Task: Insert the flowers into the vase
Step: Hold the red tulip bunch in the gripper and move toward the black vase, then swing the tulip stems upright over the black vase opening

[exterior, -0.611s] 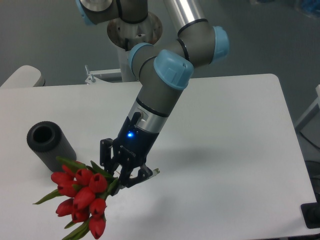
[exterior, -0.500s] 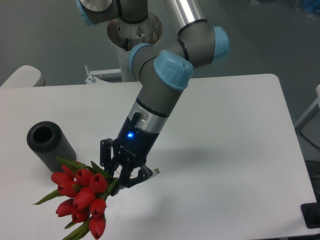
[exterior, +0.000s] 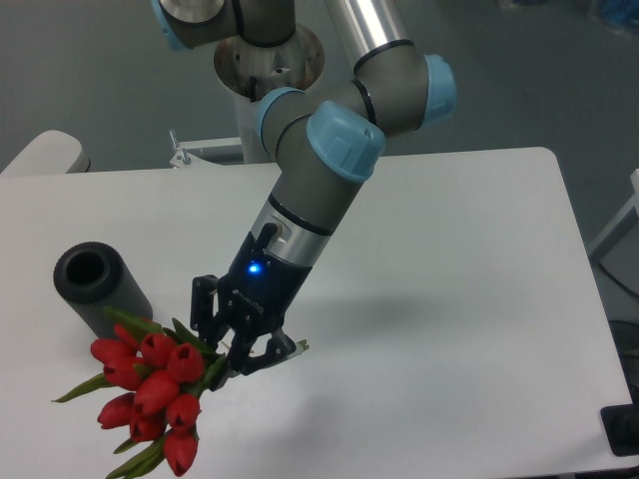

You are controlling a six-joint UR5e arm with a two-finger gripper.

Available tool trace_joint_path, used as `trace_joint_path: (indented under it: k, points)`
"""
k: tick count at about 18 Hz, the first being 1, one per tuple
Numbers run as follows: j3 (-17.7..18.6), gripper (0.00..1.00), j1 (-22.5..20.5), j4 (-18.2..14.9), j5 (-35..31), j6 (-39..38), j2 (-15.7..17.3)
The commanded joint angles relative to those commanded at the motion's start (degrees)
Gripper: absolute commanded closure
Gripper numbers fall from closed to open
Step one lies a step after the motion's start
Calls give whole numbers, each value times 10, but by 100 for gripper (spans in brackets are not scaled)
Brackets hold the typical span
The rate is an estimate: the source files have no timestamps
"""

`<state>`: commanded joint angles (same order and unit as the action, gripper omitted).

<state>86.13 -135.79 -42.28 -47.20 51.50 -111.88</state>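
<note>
Low at the counter's (exterior: pixel 449 299) front left, I see the flowers (exterior: pixel 150 384), stems clamped in my closed claw (exterior: pixel 238 344), buds hanging toward the edge. Just beside them, upper left, the vase (exterior: pixel 98 287) stands with its hole bare.

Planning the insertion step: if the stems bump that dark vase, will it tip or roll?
The vase stands upright, looks thick-walled and squat, so it probably resists tipping. If knocked over, a cylinder would likely roll. The flowers, held in the gripper, look bendy, so probably push weakly.
</note>
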Motion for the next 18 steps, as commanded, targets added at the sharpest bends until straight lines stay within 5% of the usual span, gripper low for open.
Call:
trace_joint_path:
  k: [8, 18]
  points:
    - [7, 66, 6, 4, 17, 0, 6]
    - [43, 67, -12, 4, 273, -13, 18]
